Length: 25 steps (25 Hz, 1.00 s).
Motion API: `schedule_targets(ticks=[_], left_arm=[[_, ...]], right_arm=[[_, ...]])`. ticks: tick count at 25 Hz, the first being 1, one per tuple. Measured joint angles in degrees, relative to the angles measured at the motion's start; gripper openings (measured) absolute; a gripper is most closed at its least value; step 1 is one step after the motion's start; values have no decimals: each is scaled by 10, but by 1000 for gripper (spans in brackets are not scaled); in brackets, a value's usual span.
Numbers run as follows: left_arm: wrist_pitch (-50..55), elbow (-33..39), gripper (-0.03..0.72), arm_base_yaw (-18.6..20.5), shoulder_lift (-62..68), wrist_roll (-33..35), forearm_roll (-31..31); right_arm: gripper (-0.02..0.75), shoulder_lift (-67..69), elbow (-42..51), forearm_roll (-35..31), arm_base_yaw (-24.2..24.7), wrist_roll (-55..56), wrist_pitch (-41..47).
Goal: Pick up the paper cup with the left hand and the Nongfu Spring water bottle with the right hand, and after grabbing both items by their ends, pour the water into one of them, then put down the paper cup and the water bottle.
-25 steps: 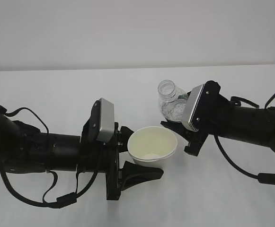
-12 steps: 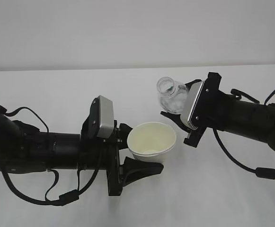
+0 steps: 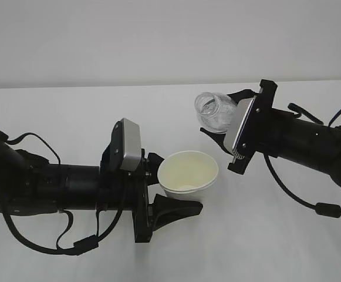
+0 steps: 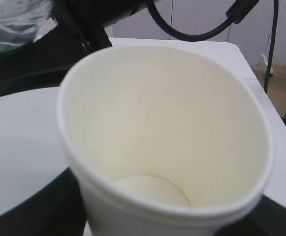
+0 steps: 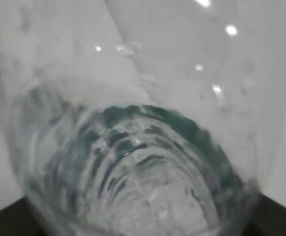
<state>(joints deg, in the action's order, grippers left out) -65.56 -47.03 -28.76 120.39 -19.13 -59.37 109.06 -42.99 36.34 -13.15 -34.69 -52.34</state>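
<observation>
The paper cup (image 3: 188, 176) was held off the table, mouth up and leaning a little toward the camera, clamped low down between the fingers of the left hand (image 3: 169, 197). In the left wrist view its cream inside (image 4: 172, 147) looked dry, with no pool at the bottom that I could make out. Up and to the right of it, the Nongfu Spring water bottle (image 3: 216, 113) was gripped by its base end in the right hand (image 3: 229, 126), jaws closed round it. Over the last second the bottle had tilted a little further, its open mouth staying in about the same place, and it had risen slightly. The cup had barely moved. No stream showed yet; I could make out no water in the bottle in the right wrist view. I judged this the start of the pour, though the mouth seemed to lie above and behind the cup's rim rather than squarely over it, so a spill looked possible
</observation>
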Motion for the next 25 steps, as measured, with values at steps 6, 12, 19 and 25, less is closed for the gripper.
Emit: schedule_targets(ticks=[6,12,19,25], left_arm=[[0,0,481,0,0,0,0],[0,0,480,0,0,0,0],[0,0,480,0,0,0,0],[0,0,480,0,0,0,0]], right_arm=[[484,1,0,-1,0,-28,0],[484,1,0,-3,0,-51,0],[484,1,0,-3,0,-94,0],[484,1,0,-3,0,-127,0]])
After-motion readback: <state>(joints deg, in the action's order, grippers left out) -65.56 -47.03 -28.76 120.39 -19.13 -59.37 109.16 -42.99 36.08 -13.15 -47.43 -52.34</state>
